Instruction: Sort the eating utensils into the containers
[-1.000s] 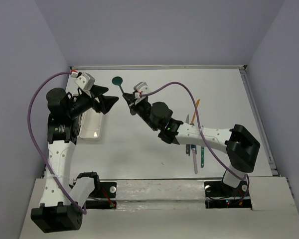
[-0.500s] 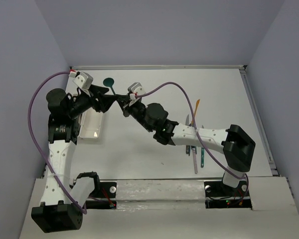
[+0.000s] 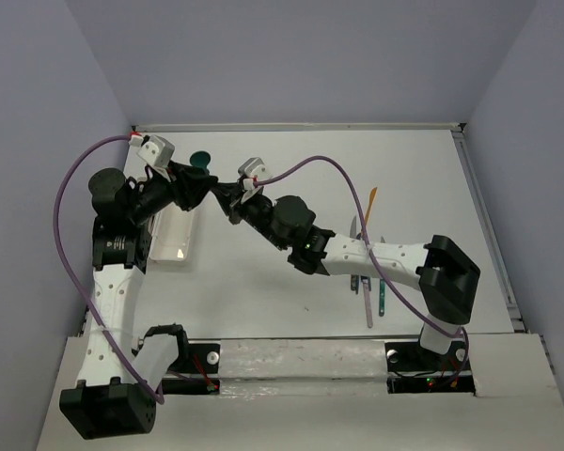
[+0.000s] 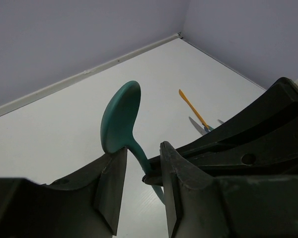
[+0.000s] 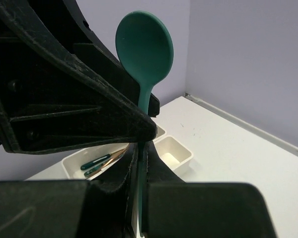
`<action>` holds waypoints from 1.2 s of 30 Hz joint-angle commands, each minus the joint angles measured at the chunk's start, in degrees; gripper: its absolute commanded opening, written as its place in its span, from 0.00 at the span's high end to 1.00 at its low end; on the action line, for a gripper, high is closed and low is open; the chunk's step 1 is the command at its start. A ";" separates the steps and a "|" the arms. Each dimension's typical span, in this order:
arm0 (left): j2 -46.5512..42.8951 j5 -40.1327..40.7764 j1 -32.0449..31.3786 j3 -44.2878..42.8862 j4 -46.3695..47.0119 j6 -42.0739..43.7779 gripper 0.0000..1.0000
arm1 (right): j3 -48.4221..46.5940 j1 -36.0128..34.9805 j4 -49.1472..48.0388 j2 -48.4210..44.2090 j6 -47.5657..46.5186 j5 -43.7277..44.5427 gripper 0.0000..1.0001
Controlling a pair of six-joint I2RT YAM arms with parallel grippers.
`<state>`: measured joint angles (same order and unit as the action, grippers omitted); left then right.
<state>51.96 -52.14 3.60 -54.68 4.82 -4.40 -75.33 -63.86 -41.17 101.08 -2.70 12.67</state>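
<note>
Teal spoon [image 5: 145,44] in mid-air by the white trays [image 3: 174,252].
The right gripper [image 5: 140,148] is clamped on its handle, bowl upward, near the trays' far end; the left gripper [image 4: 143,151] brackets the neck with fingers parted, not gripping.

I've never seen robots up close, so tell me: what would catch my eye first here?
A teal spoon raised over the far left of the table, pinched in the right arm's fingers, with the left arm's fingers set either side of its handle. Below them sit the white trays; loose utensils lie to the right.
</note>
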 commanded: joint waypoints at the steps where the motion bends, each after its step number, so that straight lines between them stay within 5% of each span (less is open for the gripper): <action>1: -0.11 -2.35 -0.17 0.27 3.44 -1.31 0.60 | -2.89 -1.10 -2.95 -0.97 1.03 -2.65 1.00; 7: -0.63 -1.48 -0.25 0.36 3.09 -1.14 1.00 | -3.86 -1.10 -2.08 -0.18 1.73 -3.35 1.00; 10: -0.38 2.38 -0.26 -1.30 -0.75 2.62 1.00 | -4.47 -1.10 1.42 -0.09 1.38 -2.04 1.00; 13: 1.47 8.27 0.62 -5.35 -8.67 11.59 1.00 | -4.74 -1.10 5.99 -0.88 0.50 1.64 0.45; 16: 4.89 12.49 3.77 -7.64 -13.51 17.32 1.00 | -1.59 -1.10 7.94 -2.90 -0.11 4.73 0.32; 24: 19.13 20.05 19.77 -9.40 -17.39 30.76 1.00 | 9.67 0.84 10.14 -13.09 0.94 10.80 0.29; 36: 36.89 23.75 23.39 -12.04 -22.13 38.06 1.00 | 12.75 1.89 13.66 -13.28 2.44 13.26 0.30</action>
<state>87.05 -29.45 25.93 -63.79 -15.70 30.00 -63.00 -61.95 -27.31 88.09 -1.23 24.10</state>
